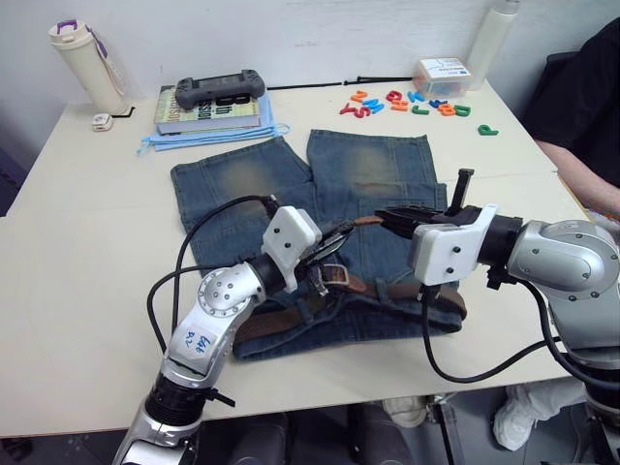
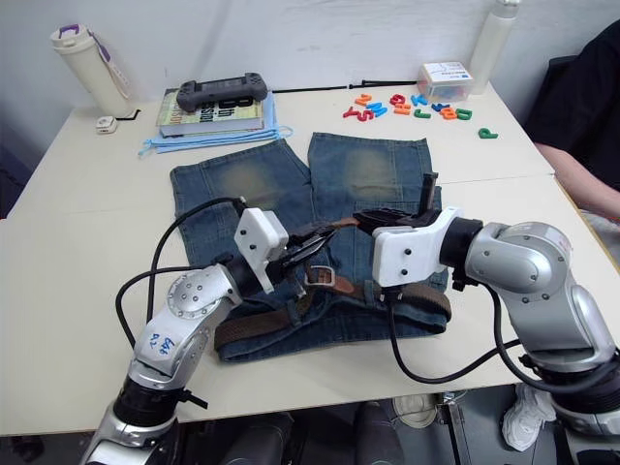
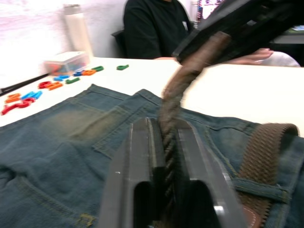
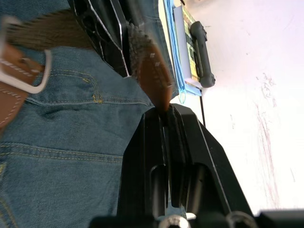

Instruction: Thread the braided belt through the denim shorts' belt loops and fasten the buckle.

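Observation:
The denim shorts (image 1: 291, 194) lie flat on the table with the waistband at the near edge. The braided belt (image 1: 281, 318) runs along the waistband, passing under a belt loop (image 3: 259, 187). Its silver buckle (image 1: 335, 275) rests at the middle of the waistband. The belt's free end rises off the shorts between my two grippers. My left gripper (image 1: 334, 242) is shut on the woven strap (image 3: 167, 142) just above the buckle. My right gripper (image 1: 383, 217) is shut on the tan leather tip (image 4: 156, 80), a short way right of the left gripper.
A book (image 1: 208, 111) with a game controller (image 1: 219, 89) on it lies behind the shorts, on a blue face mask (image 1: 165, 142). Coloured letters (image 1: 402, 104), a small box (image 1: 443, 76) and two bottles (image 1: 87, 63) stand farther back. A person (image 1: 586, 107) sits at the right.

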You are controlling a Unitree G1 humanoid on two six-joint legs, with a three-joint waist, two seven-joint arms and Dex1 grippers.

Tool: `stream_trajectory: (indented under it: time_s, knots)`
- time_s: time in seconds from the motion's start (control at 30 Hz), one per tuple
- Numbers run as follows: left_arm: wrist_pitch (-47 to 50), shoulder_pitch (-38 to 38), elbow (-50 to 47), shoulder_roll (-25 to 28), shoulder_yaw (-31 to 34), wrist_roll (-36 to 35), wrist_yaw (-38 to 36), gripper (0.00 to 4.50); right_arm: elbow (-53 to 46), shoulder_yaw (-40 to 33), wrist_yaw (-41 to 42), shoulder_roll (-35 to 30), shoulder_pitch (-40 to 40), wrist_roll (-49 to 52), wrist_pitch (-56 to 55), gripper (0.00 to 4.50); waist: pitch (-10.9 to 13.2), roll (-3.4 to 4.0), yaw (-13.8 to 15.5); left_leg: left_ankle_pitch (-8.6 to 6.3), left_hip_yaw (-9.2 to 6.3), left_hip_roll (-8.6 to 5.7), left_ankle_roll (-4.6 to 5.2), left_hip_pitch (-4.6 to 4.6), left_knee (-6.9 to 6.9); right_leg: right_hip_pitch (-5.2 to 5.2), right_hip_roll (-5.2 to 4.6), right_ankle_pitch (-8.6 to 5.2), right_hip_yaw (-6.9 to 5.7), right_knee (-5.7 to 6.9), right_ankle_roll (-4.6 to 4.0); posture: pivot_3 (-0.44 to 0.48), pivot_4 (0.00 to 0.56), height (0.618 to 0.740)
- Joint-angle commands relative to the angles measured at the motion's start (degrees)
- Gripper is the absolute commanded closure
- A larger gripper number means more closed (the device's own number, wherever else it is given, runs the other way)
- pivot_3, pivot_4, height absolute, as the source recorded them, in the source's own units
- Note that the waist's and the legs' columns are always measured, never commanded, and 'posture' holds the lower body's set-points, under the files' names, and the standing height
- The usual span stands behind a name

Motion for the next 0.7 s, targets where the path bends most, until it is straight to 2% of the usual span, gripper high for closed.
stream_trajectory:
  time_s: [0.03, 0.27, 0.4, 0.53, 0.57, 0.63, 0.7]
  knots:
    - [-1.16, -0.61, -1.01, -0.42, 0.37, 0.57, 0.16, 4.48, -2.55, 0.08, 0.18, -0.31, -0.64, 0.71, -0.11, 4.50, 0.00, 0.00, 0.02, 0.00, 0.00, 0.00, 0.00, 0.00, 0.00, 0.00, 0.00, 0.00, 0.00, 0.01, 0.00, 0.000, 0.150, 0.730]
    - [2.44, 0.11, -0.84, -3.03, 1.99, -2.15, 1.40, 4.48, -3.52, -0.23, -1.24, 0.98, -1.21, 0.74, 3.37, 4.50, 0.00, 0.00, 0.03, 0.00, 0.00, 0.00, 0.01, -0.03, 0.04, 0.00, 0.00, 0.00, 0.00, 0.01, 0.00, 0.000, 0.150, 0.730]
    - [6.42, 0.52, -0.47, -5.16, 6.96, -7.91, 1.46, 4.50, -5.91, -2.35, -3.88, 4.92, -1.13, 3.90, 14.36, 2.94, 0.00, 0.00, 0.03, 0.00, -0.01, 0.00, 0.01, -0.07, 0.10, -0.08, -0.01, 0.00, 0.01, 0.11, 0.00, 0.000, 0.150, 0.730]
    - [10.85, 0.65, -0.01, -6.01, 11.06, -13.32, 1.44, 4.50, -8.77, -5.43, -4.14, 7.08, 0.20, 10.59, 32.63, 0.82, 0.00, 0.00, 0.13, -0.01, -0.02, 0.00, 0.00, -0.16, 0.21, -0.18, -0.01, 0.00, 0.01, 0.25, 0.00, 0.000, 0.150, 0.730]
    - [11.65, 0.68, -0.09, -6.10, 11.61, -14.27, 1.46, 4.50, -9.38, -6.52, -4.12, 7.56, 0.59, 13.02, 38.30, 0.42, 0.00, 0.00, 0.14, -0.01, -0.03, -0.02, 0.00, -0.17, 0.23, -0.18, -0.02, 0.00, 0.01, 0.26, 0.00, 0.000, 0.150, 0.730]
    - [12.87, 0.86, -0.58, -6.33, 12.36, -16.08, 1.48, 4.50, -9.92, -7.74, -5.59, 8.87, 1.37, 15.82, 47.50, 0.42, 0.00, 0.00, 0.16, -0.02, -0.03, -0.03, 0.02, -0.18, 0.27, -0.16, -0.04, 0.00, 0.01, 0.27, 0.00, 0.000, 0.150, 0.730]
    - [13.81, 1.08, -1.23, -6.37, 12.70, -17.81, 1.12, 4.50, -10.95, -5.56, -6.78, 9.47, 3.02, 16.86, 51.39, 0.42, 0.00, 0.00, 0.16, -0.03, -0.03, -0.04, 0.03, -0.18, 0.28, -0.18, -0.05, 0.00, 0.01, 0.29, 0.00, 0.000, 0.150, 0.730]
